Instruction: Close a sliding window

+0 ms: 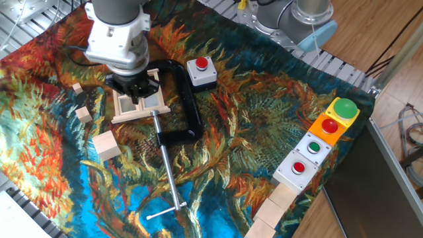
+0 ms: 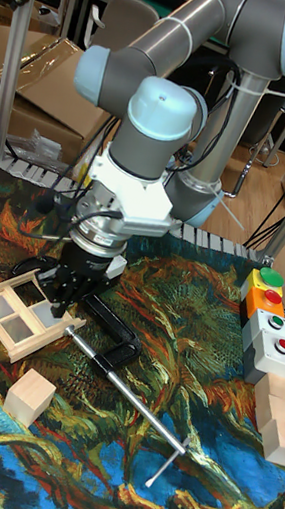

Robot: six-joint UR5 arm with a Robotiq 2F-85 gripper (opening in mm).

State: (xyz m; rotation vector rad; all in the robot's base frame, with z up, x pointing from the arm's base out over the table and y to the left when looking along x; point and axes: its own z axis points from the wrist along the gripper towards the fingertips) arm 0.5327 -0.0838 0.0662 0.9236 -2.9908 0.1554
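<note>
The sliding window (image 1: 135,106) is a small pale wooden frame with four panes, lying on the patterned cloth at the left of the fixed view. The tall fixed view shows the sliding window (image 2: 12,314) at the left. My gripper (image 1: 135,91) points down onto the frame's far right part, with its dark fingers close together and nothing held. In the tall fixed view the gripper (image 2: 60,303) has its tips at the window's right panes. The wrist hides the frame's far edge.
A black C-clamp (image 1: 182,99) with a long metal screw (image 1: 168,173) lies right beside the window. A red-button box (image 1: 201,71) sits behind it. Wooden cubes (image 1: 107,145) lie at the left. Button boxes (image 1: 316,145) and wooden blocks (image 1: 277,201) line the right edge.
</note>
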